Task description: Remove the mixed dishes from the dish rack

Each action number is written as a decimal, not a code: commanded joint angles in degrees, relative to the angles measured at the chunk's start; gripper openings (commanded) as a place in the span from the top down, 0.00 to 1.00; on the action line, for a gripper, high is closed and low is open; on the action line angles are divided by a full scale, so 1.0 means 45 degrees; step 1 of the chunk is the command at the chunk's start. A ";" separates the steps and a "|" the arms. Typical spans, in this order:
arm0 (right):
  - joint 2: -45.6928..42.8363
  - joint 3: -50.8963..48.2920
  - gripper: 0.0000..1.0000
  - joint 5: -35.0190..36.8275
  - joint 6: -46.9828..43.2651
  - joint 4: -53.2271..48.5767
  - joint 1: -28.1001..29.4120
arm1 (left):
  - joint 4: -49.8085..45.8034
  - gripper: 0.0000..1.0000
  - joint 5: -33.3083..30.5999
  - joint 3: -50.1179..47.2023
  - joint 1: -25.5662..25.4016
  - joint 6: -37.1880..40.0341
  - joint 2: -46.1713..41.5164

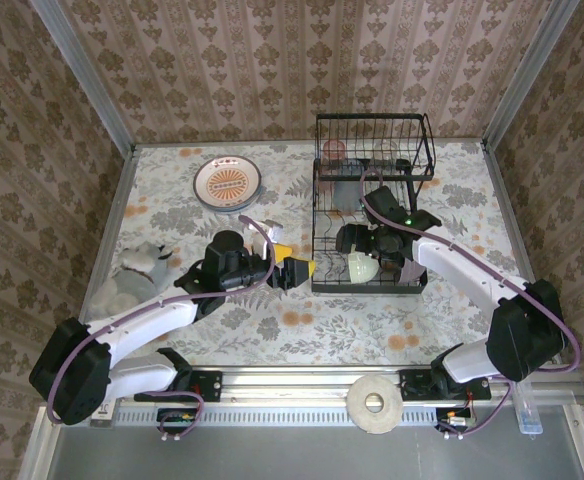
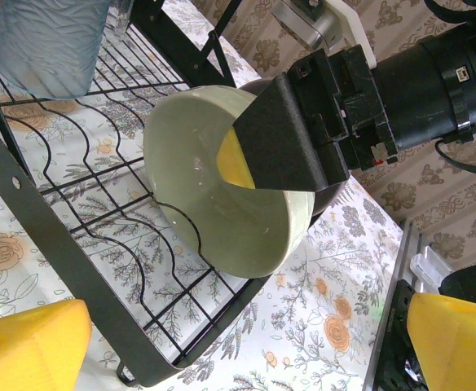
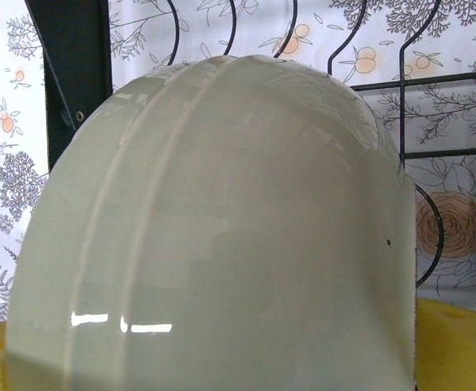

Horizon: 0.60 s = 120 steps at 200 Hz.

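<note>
Where it stands tilted, the bowl (image 2: 201,191) gleams cream-green.

The top external camera was fixed above and behind the arm bases. It looked down and forward from far enough to take in the whole flower-printed table (image 1: 272,330). The black wire dish rack (image 1: 372,288) stood in the far right part of this view, and the cream-green ceramic bowl (image 1: 362,267) was at its near edge.

The left wrist camera was low beside the near left corner of the black wire dish rack (image 2: 59,236). It faced right, close to the open side of the cream-green ceramic bowl (image 2: 222,220).

The right wrist camera was very near to the outer side of the cream-green ceramic bowl (image 3: 213,228), with wires of the black wire dish rack (image 3: 79,73) behind it.

All three views shared this bowl and the rack wires around it.
</note>
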 commanded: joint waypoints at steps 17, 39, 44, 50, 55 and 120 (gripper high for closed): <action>-0.0102 0.0003 0.12 -0.0454 0.0004 -0.0119 0.0032 | 0.0013 0.00 -0.0049 -0.0036 0.0113 0.0182 -0.0233; -0.0142 0.0002 0.17 -0.0656 0.0040 0.0016 0.0030 | 0.0013 0.00 -0.0042 -0.0044 0.0104 0.0182 -0.0195; -0.0158 -0.0007 0.18 -0.0690 0.0035 0.0030 0.0032 | 0.0025 0.00 -0.0034 -0.0045 0.0117 0.0182 -0.0193; -0.0161 -0.0006 0.20 -0.0772 -0.0013 0.0068 0.0030 | 0.0023 0.00 -0.0050 -0.0040 0.0117 0.0167 -0.0193; -0.0170 0.0008 0.21 -0.0815 -0.0023 0.0070 0.0033 | 0.0030 0.00 -0.0044 -0.0039 0.0115 0.0182 -0.0189; -0.0185 0.0164 0.47 -0.1180 -0.0263 0.0076 0.0032 | 0.0092 0.00 -0.0011 0.0019 0.0117 0.0140 -0.0027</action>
